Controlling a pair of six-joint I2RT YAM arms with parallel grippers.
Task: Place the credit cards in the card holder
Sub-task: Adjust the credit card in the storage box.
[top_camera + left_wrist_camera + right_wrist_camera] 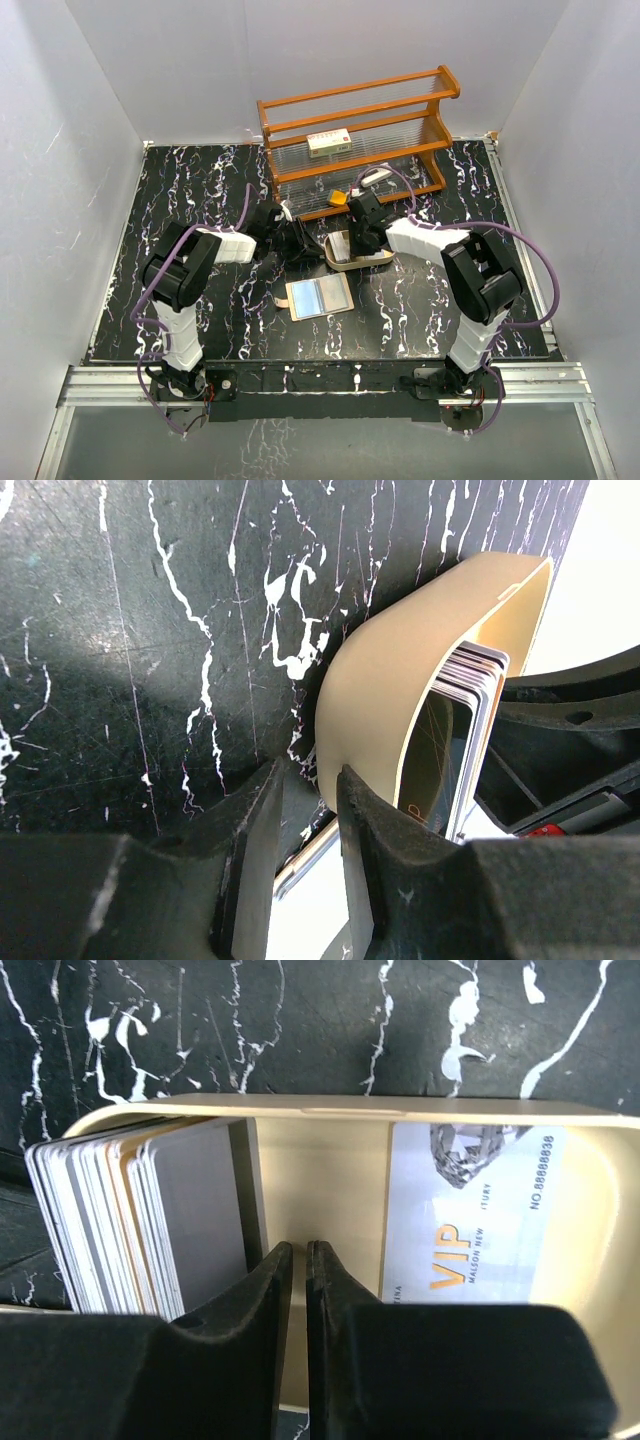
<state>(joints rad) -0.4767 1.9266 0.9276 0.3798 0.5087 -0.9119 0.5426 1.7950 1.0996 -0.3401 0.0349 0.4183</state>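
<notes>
Card (480, 1210) printed "VIP", "NO.8888838" in tray (330, 1110), right pincer (297, 1260) nearly closed, empty

Both arms rise from their bases at the near edge of the table, fold at the elbow and reach inward toward the table's middle. The left arm (185, 285) leans up and then runs right, its wrist pitched down toward the tray. The left gripper (305, 780) shows its two dark fingers (250, 860) parted by a narrow gap. The right arm (480, 290) bends at a high elbow and stretches left, wrist angled downward. The right gripper (297, 1250) has its fingers (262, 1310) almost together, only a thin slit showing between them.
</notes>
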